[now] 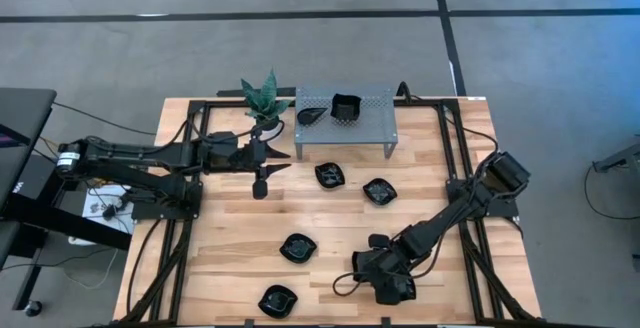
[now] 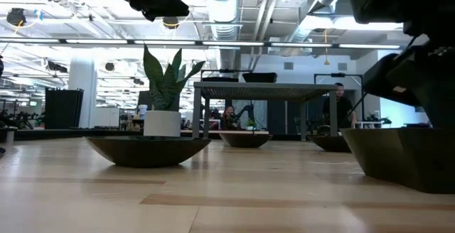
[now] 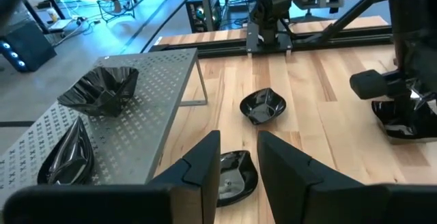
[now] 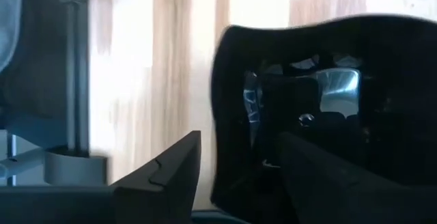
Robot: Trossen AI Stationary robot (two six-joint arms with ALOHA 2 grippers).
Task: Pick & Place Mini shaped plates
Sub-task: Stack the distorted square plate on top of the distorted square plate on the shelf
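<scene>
Small black glossy plates lie about the wooden table (image 1: 230, 228). My right gripper (image 4: 239, 145) is open near the table's near edge, astride the rim of one plate (image 4: 328, 67): one finger (image 4: 171, 176) stands outside it, the other (image 4: 321, 176) over its hollow. In the low view that plate (image 2: 398, 155) rests on its base. My left gripper (image 3: 239, 142) is open and empty, hovering beside the metal rack (image 1: 370, 123) above bare table. A leaf-shaped plate (image 1: 310, 116) and a squarish plate (image 1: 345, 106) sit on the rack. My right gripper comes at the plate's rim (image 4: 222, 115) slanting from above, one finger on each side of it. A strip of wood shows between the outer finger and the rim. Whether the inner finger touches the plate, I cannot tell.
Other plates lie at the table's middle (image 1: 330, 175), (image 1: 379, 190), and toward the near edge (image 1: 298, 247), (image 1: 277, 299). A potted plant (image 1: 262, 98) stands left of the rack. Black frame rails (image 1: 445, 158) run along the table's sides.
</scene>
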